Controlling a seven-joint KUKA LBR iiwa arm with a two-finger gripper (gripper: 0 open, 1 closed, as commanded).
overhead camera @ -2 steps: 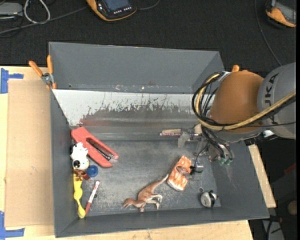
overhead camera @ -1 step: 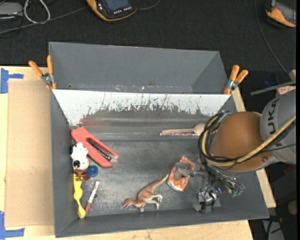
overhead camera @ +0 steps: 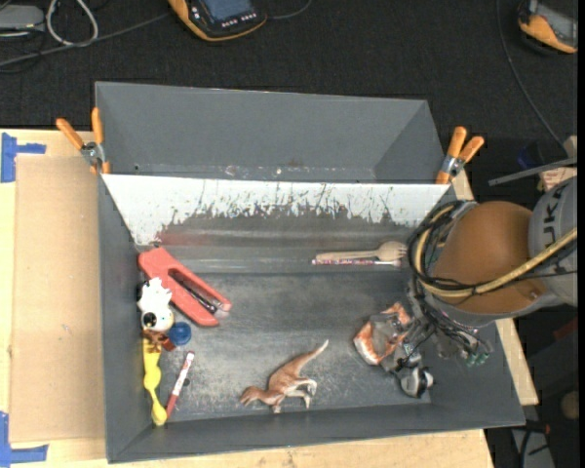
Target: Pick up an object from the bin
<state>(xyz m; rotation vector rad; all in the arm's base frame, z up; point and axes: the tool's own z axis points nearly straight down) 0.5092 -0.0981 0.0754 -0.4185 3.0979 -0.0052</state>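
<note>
A grey metal bin seen from above. The gripper sits low in the near right corner, close to the right wall; I cannot tell whether it is open or closed. Touching its left side lies a crumpled orange-and-white object. A brown toy dinosaur lies near the front wall, with bare floor across the middle.

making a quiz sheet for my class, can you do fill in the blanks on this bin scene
1. The toy dinosaur near the front wall of the bin is ___ in colour.
2. The hand hangs over the view's ___ end of the bin.
3. The small ball beside the white toy is ___.
Missing words: brown; right; blue.
</note>
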